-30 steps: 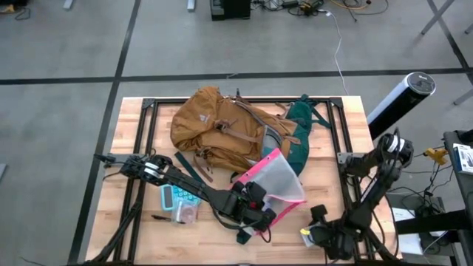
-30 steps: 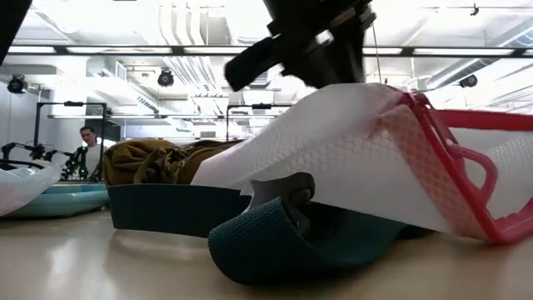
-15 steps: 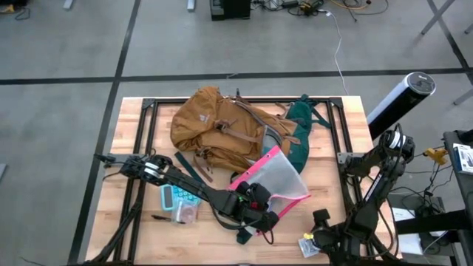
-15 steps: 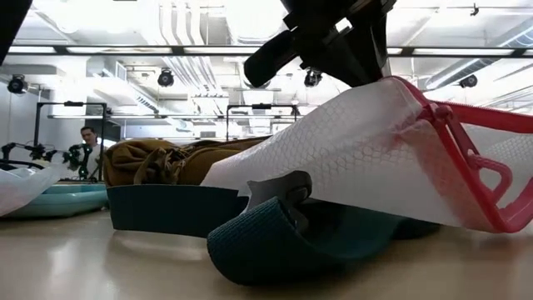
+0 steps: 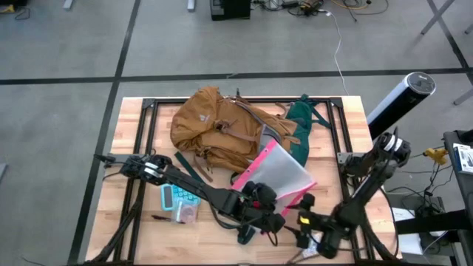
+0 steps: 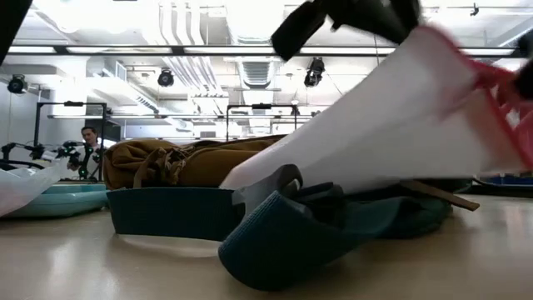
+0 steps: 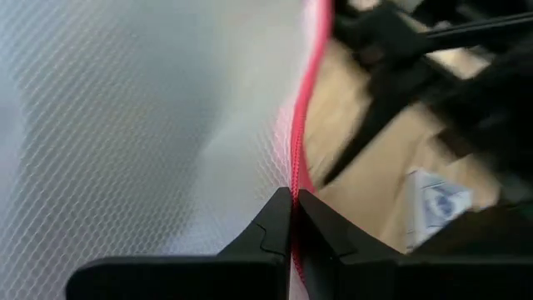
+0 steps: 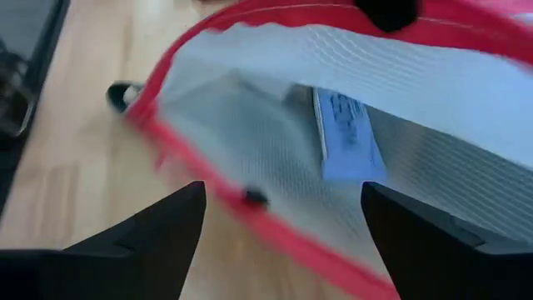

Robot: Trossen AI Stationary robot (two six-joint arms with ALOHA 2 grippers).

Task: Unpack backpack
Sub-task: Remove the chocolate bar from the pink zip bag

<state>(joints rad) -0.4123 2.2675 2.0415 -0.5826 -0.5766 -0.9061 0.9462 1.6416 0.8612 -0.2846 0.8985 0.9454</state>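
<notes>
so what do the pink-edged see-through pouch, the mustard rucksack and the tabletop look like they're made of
Pink-edged translucent pouch: likely soft plastic mesh sheeting with a pink zip edge; a honeycomb weave shows in the left wrist view, where the shut left gripper pinches that edge. Mustard-tan rucksack: matte woven fabric, judging by its soft folds. Tabletop: pale wood planks, with visible seams, smooth finish.

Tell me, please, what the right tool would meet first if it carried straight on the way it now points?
Most likely the open mouth of the clear pink-edged pouch, which the left tool holds shut on its pink edge. The right tool is open and faces that opening, though the gap between them is hard to judge.
</notes>
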